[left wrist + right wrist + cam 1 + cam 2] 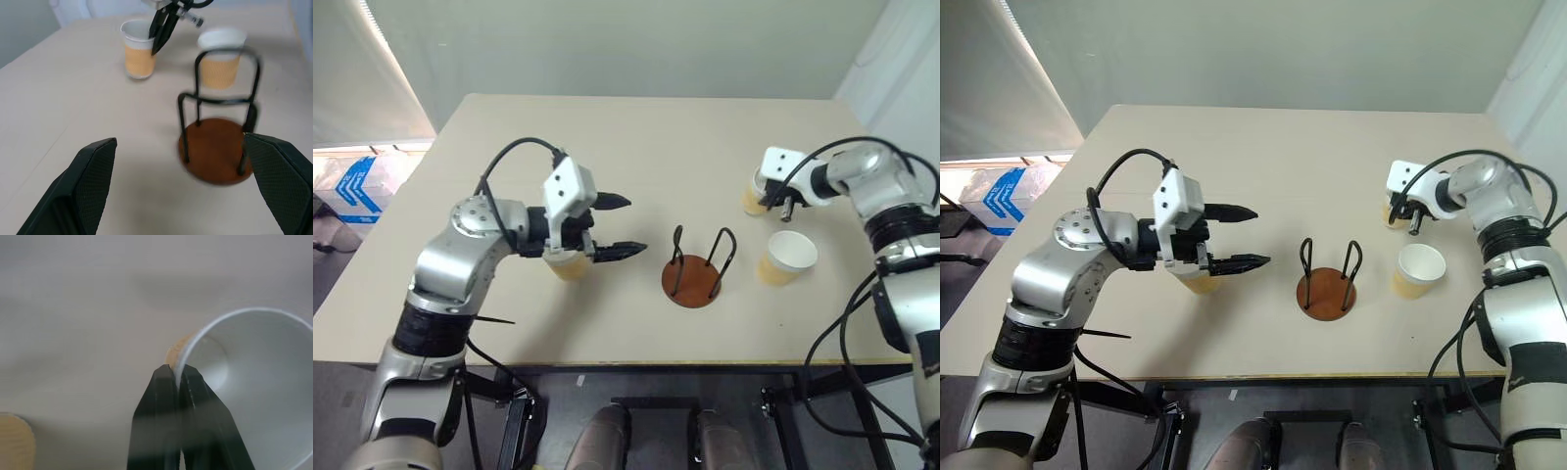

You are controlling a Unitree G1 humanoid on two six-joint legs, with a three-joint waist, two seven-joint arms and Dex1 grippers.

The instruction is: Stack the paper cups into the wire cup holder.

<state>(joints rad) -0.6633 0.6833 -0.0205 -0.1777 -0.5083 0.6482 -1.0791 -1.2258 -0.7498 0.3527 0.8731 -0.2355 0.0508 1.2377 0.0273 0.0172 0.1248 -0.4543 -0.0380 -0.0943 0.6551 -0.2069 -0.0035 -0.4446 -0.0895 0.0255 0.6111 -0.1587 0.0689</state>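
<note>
On the pale bench [636, 157] everything sits toward the near edge. The left gripper [615, 227] hangs level above the bench with its jaws spread wide and nothing between them, aimed across at the wire cup holder [693, 279], which stands empty near the middle. One paper cup [570, 264] stands just under and behind that gripper, partly hidden by it. At the far right, the right gripper [179, 374] has its jaws pinched together on the rim of a second paper cup [254, 377], one finger inside the white wall and one outside. The third paper cup [787, 258] stands upright just beside it, nearer the front edge and apart from the holder.

These cups look very light and thin-walled, so a rim pinch like this should lift one easily, but hard squeezing could crease or ovalise the mouth and make nesting harder. The rolled rim is probably the stiffest place to hold. The holder's wire loops look only a little wider than a cup, so it must go in fairly upright.
</note>
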